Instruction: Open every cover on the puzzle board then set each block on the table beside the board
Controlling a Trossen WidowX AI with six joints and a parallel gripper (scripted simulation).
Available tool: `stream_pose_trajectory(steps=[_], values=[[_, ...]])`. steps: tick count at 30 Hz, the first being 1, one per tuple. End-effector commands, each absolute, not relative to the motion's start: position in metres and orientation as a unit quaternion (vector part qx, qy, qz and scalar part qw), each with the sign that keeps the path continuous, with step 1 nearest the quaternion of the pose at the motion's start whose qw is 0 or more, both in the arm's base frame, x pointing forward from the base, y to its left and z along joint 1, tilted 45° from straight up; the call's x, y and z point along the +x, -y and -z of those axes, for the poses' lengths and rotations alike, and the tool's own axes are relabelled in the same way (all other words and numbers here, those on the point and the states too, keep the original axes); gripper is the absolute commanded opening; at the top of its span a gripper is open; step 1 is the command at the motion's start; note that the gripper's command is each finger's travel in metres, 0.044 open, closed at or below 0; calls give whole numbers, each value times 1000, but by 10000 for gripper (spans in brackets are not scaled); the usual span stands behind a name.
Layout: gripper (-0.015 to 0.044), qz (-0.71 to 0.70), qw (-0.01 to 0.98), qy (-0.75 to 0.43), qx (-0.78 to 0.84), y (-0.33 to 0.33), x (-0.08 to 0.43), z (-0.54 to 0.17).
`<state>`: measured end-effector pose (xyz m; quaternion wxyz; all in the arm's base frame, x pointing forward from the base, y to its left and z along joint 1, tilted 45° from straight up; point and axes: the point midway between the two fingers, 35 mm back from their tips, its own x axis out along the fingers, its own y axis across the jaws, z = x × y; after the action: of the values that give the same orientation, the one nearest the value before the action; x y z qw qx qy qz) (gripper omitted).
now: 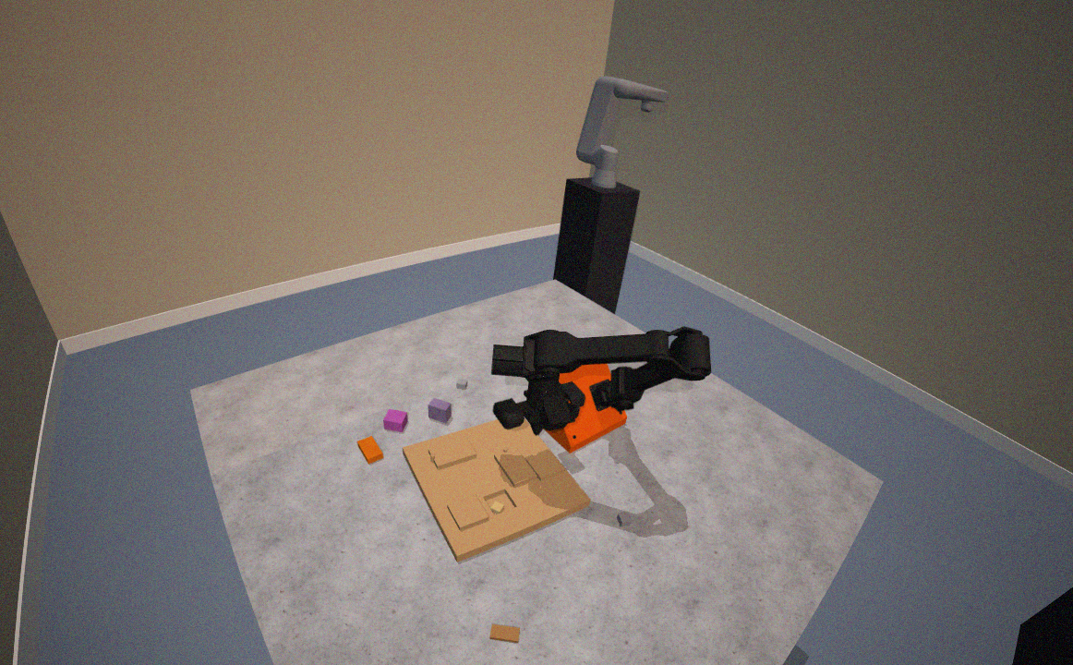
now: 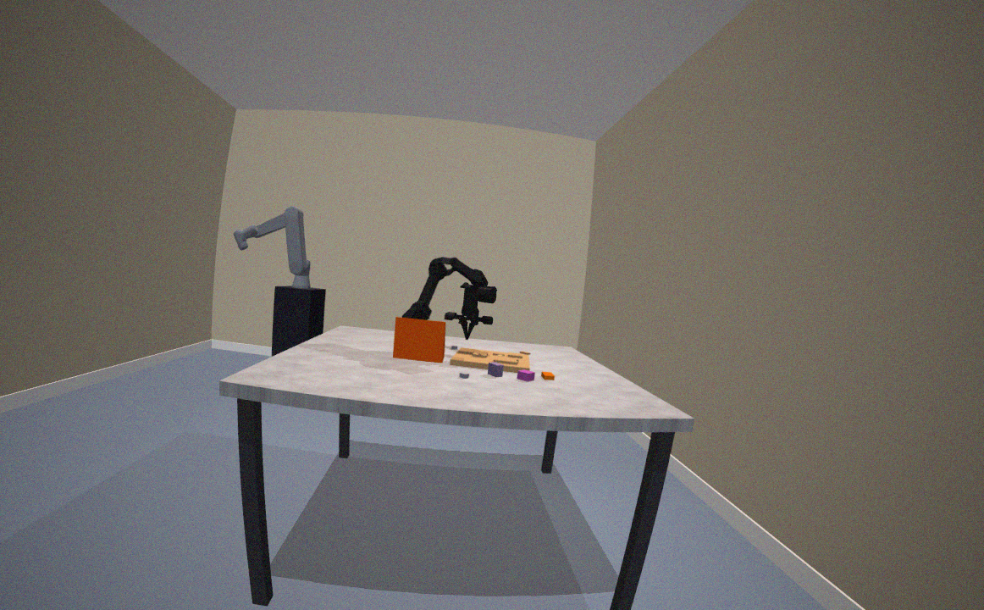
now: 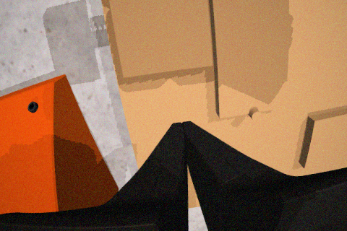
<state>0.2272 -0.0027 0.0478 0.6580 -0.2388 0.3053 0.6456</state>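
The tan puzzle board (image 1: 474, 479) (image 2: 480, 364) (image 3: 163, 105) lies flat. A raised cover (image 1: 452, 453) (image 3: 330, 141) sits at its back left, another cover (image 1: 467, 512) at the front. A third cover (image 1: 517, 468) lies on the arm's side, partly in shadow. Beside the front cover is an uncovered well holding a small pale yellow block (image 1: 497, 506). A magenta block (image 1: 394, 419) (image 2: 526, 375) and a purple block (image 1: 440, 410) (image 2: 494, 369) rest on the table off the board. My gripper (image 2: 467, 336) (image 3: 182, 131) is shut and empty, above the board; its fingertips are hidden in the top view.
An orange block (image 1: 370, 450) (image 2: 548, 375), a small grey cube (image 1: 462, 384) (image 2: 463, 374), a tan piece (image 1: 504, 633) and a small dark piece (image 1: 620, 520) lie around the board. The orange wedge (image 1: 594, 429) (image 2: 419, 340) (image 3: 29, 151) stands close beside it.
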Motion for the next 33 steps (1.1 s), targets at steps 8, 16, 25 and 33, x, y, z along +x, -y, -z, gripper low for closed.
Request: stream_pose_trajectory(steps=[8,16,25,33], values=[[0,-648,655,-302,-245,3,225,-47],[0,-648,655,-302,-245,3,225,-47],[0,-647,655,-302,-245,-1,225,-42],[0,-647,655,-302,-246,-7,226,-36]])
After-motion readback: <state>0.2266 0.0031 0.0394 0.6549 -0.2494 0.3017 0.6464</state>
